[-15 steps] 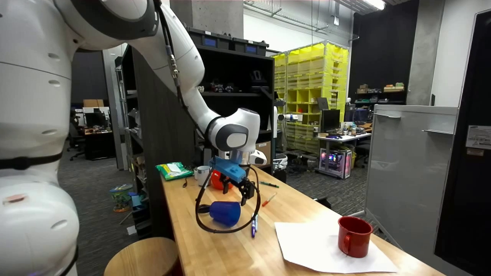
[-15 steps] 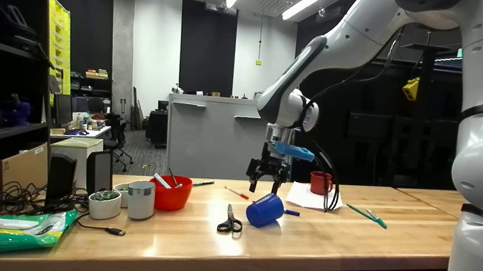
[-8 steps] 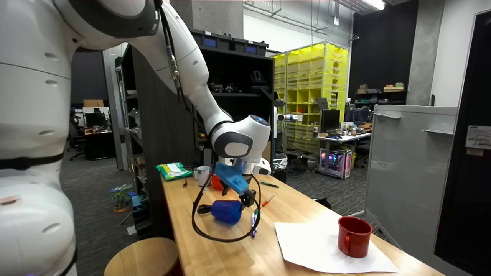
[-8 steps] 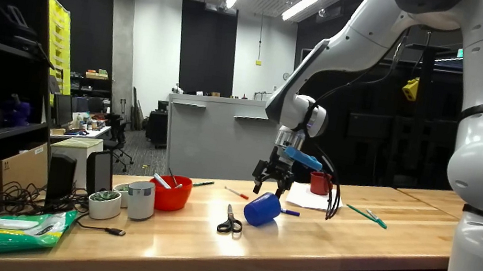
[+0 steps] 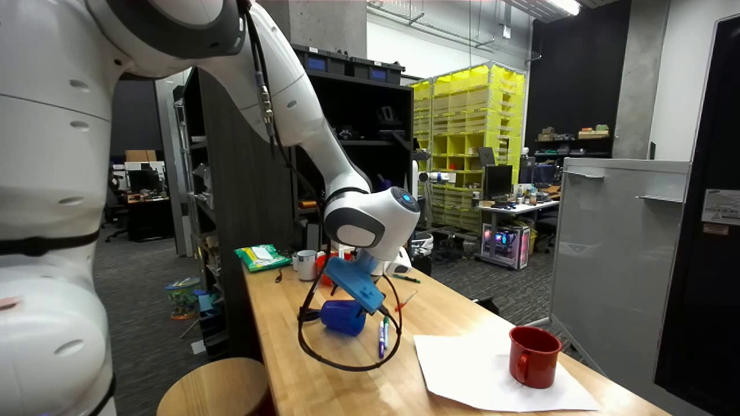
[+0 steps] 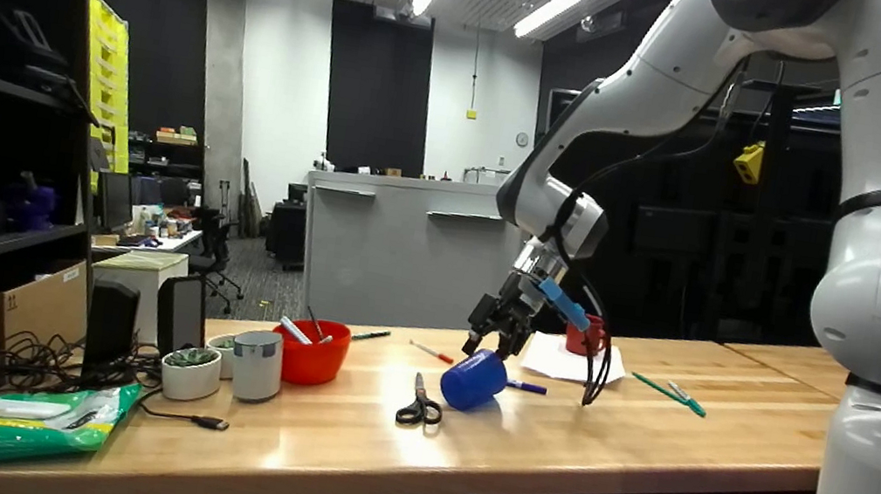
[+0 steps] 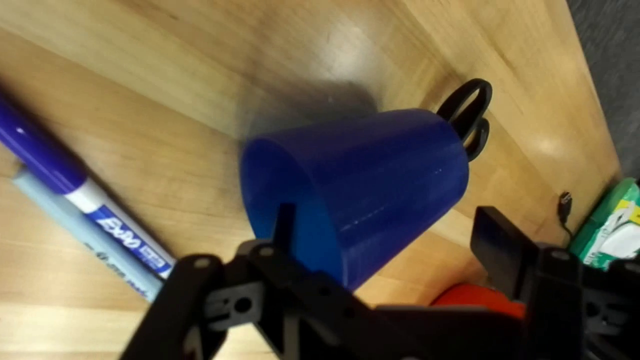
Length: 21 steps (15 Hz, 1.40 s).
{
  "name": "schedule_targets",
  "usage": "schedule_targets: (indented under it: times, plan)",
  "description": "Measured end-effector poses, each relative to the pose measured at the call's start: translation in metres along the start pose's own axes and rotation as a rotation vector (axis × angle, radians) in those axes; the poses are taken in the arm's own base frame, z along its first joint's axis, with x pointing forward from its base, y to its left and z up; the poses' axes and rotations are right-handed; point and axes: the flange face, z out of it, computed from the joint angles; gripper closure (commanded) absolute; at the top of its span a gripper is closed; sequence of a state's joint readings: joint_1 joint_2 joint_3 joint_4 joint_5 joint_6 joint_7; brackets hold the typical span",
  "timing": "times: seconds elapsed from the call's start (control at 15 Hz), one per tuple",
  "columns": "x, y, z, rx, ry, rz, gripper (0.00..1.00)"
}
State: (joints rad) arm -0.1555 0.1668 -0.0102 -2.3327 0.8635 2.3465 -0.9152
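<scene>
A blue cup [image 7: 390,170] lies on its side on the wooden table, its mouth facing my gripper. My gripper [image 7: 387,225] stands open, tilted, just over the cup. In the wrist view the left finger [image 7: 285,225] shows against the cup's mouth; whether it reaches inside, I cannot tell. The right finger [image 7: 495,250] is apart from the cup's outer side. The gripper [image 6: 488,350] is close above the cup [image 6: 474,380] in an exterior view; a blue mount mostly hides it in another. Black-handled scissors [image 7: 467,115] lie beyond the cup's base.
A purple marker [image 7: 125,232] and a light blue one [image 7: 95,240] lie by the cup's mouth. A red bowl [image 6: 315,360] holding pens stands near a grey mug [image 6: 258,368]. Farther off, a red mug [image 5: 535,361] sits on white paper [image 5: 462,370].
The gripper has come down and tilted over towards the cup. The cup has shifted slightly towards the scissors and bowl side. The other objects on the table have stayed put.
</scene>
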Motion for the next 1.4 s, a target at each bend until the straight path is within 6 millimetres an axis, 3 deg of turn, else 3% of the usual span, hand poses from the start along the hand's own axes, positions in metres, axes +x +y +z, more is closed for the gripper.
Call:
schedule_targets:
  times: [0.47,0.67,0.87,1.4]
  plan:
    - [-0.009,0.009,0.008,0.071,-0.046,-0.098,0.98]
    - [-0.005,0.005,0.0,0.017,-0.1,-0.139,0.97]
    - [0.002,-0.012,-0.016,-0.084,-0.171,-0.165,0.99]
    - [0.011,-0.092,-0.03,-0.454,-0.504,-0.102,0.98]
